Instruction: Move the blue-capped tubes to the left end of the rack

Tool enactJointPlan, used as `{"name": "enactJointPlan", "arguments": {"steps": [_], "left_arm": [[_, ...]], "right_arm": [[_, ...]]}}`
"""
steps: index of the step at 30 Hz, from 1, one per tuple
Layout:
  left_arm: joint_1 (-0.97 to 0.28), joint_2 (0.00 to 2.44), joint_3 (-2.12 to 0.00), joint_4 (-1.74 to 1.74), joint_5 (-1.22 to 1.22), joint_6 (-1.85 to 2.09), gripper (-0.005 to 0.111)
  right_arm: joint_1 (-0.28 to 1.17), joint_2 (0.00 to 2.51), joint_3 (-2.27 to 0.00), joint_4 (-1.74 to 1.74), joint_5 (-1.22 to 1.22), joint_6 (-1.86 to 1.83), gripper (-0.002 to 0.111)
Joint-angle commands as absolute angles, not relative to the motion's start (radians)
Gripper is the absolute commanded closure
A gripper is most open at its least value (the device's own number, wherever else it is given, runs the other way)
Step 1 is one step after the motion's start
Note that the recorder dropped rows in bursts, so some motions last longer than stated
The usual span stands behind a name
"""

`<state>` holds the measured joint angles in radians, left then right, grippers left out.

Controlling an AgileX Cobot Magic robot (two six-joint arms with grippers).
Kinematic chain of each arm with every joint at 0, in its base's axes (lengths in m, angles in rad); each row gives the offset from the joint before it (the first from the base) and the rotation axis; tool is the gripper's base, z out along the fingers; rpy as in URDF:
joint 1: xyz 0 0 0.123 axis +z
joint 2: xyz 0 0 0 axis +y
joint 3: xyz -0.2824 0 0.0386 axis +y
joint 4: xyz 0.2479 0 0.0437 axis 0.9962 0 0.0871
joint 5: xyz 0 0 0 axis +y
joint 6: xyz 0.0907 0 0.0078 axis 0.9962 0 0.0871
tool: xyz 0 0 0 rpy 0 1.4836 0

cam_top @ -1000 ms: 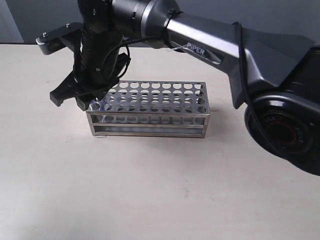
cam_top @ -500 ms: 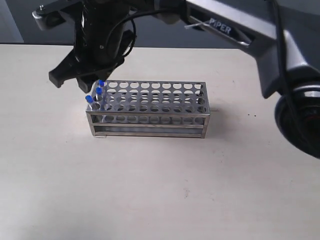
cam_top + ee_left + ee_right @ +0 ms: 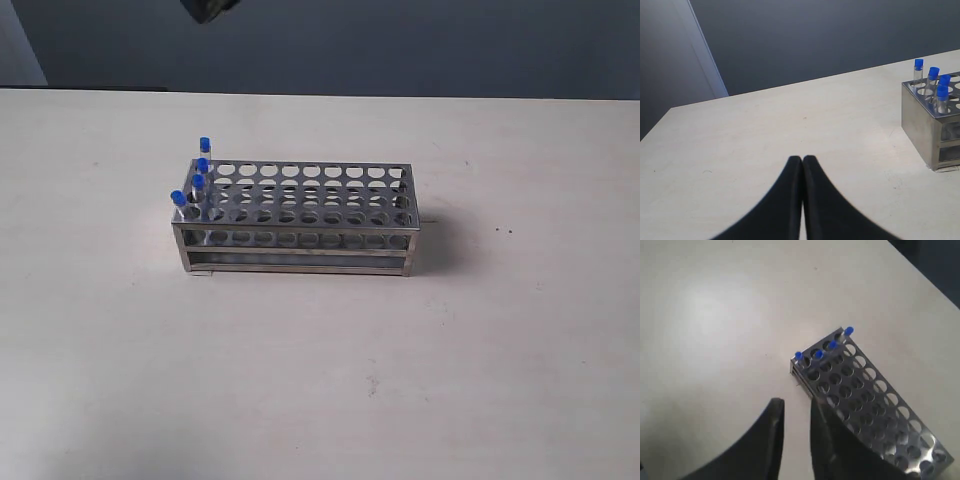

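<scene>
The steel rack [image 3: 300,238] stands lengthwise on the table. Several blue-capped tubes [image 3: 198,182] stand upright in holes at its left end, one per row, with all other holes empty. In the left wrist view the tubes [image 3: 931,75] and the rack's end wall [image 3: 920,120] lie far off to one side, and my left gripper [image 3: 802,159] is shut and empty above bare table. My right gripper [image 3: 796,404] is open and empty, high above the table beside the rack [image 3: 865,390] end that holds the tubes [image 3: 818,354].
The pale tabletop [image 3: 320,380] spreads wide around the rack. A dark wall lies behind the table's far edge [image 3: 400,95]. A dark scrap of an arm [image 3: 210,8] shows at the top edge of the exterior view.
The right arm, which hung low over the rack's left end, has risen and pulled almost wholly out of the exterior view. The tubes it hid now stand in plain sight.
</scene>
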<state>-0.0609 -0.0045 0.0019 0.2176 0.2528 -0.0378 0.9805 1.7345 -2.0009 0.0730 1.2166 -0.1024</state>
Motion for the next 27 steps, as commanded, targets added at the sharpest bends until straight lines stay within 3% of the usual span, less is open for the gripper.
{"name": "enactJointPlan", "arguments": {"steps": [1, 5, 17, 24, 27], "left_arm": [[-0.064, 0.000, 0.000, 0.222, 0.239, -0.043, 0.106], [-0.064, 0.000, 0.000, 0.222, 0.239, -0.043, 0.106], [-0.064, 0.000, 0.000, 0.222, 0.239, -0.043, 0.106], [-0.064, 0.000, 0.000, 0.222, 0.239, -0.043, 0.106], [-0.064, 0.000, 0.000, 0.222, 0.239, -0.043, 0.106]], "right_arm": [[0.978, 1.507, -1.753, 0.115, 1.221, -0.095, 0.089], [0.978, 1.308, -1.544, 0.106, 1.221, -0.042, 0.089], [0.978, 1.144, -1.507, 0.061, 1.183, -0.040, 0.089], [0.968, 1.024, -1.225, 0.000, 0.865, -0.040, 0.089], [0.857, 0.921, -0.980, 0.040, 0.627, -0.051, 0.089]]}}
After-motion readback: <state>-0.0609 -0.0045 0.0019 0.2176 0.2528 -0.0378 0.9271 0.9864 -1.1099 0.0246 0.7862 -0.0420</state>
